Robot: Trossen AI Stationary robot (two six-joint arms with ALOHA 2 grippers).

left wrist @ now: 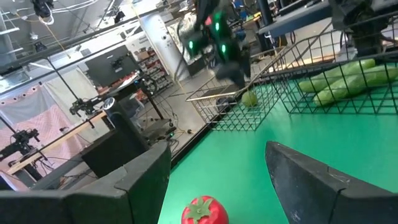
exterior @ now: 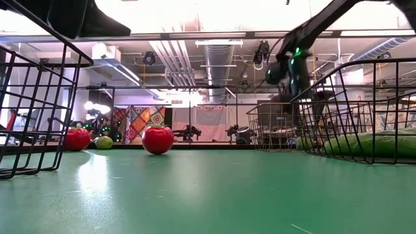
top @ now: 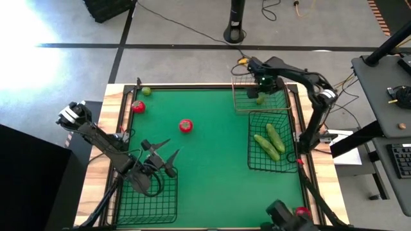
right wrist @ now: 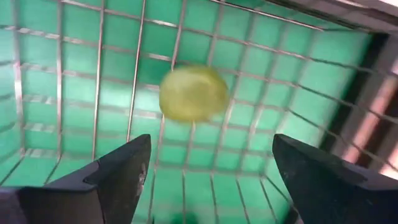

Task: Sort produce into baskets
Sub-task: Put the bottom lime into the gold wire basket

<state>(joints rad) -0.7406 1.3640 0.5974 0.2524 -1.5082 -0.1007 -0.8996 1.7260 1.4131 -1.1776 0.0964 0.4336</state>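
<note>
Nearest your low camera, at the table's front left corner, sits an empty black wire basket (top: 146, 200). Your left gripper (top: 164, 154) hangs just over its inner far edge, fingers part open with nothing between them. In the left wrist view those two dark fingers (left wrist: 314, 180) frame a red produce piece (left wrist: 203, 211) that lies on the green mat ahead of them, clear of both tips and untouched.

- Same red piece (top: 185, 126) in the high view: mid-table, left of centre, apart from every basket.
- Second red piece (top: 138, 106): near the far left edge, beside the wooden border.
- Light-green round piece (top: 146, 92): just beyond that one, in the far left corner. The low view shows this pair close together, the red one (exterior: 77, 138) and the green one (exterior: 104, 142).

On the right side, the other black basket (top: 273, 142) holds two elongated green cucumber-like pieces (top: 270, 142) lying side by side at a slant.

Farthest out, at the far right corner, is the tan wire basket (top: 243, 96). Your right gripper (top: 265, 85) hovers over it, pointing down. Right wrist view: fingers (right wrist: 121, 171) wide apart, and a round light-green piece (right wrist: 193, 92) sits on the basket floor beyond them, centred in the gap but not touching either finger. The high view places that piece (top: 260, 99) inside the tan basket, near its middle.
</note>
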